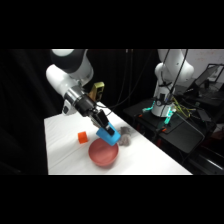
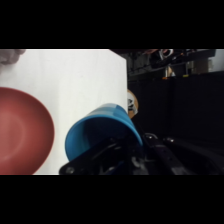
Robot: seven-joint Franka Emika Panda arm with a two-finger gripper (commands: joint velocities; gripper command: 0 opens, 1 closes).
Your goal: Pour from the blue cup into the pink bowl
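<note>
Dark backdrop surrounds a white bench (image 1: 60, 145) in the side view. White Franka arm reaches down from upper left w/ its gripper (image 1: 103, 125) pinching the small blue plastic cup (image 1: 108, 134). Cup is tilted hard, held in the air just above the far rim of the wide round salmon-pink bowl (image 1: 103, 153), which sits on the bench. Small orange cube (image 1: 82, 137) sits just left of the bowl. Small grey lumpy object (image 1: 125, 138) lies just right of the cup, near the bowl rim. Second white robot arm (image 1: 167, 75) stands on a dark stand, well apart at right.

Wrist view: blue cup (image 2: 102, 134) seen mouth-on, interior dark; contents cannot be told. Gripper black linkage (image 2: 122, 159) clamps the cup from below. Pink bowl (image 2: 22, 130) lies at left on the white bench (image 2: 80, 80), partly cut by the frame edge, beside the cup.
</note>
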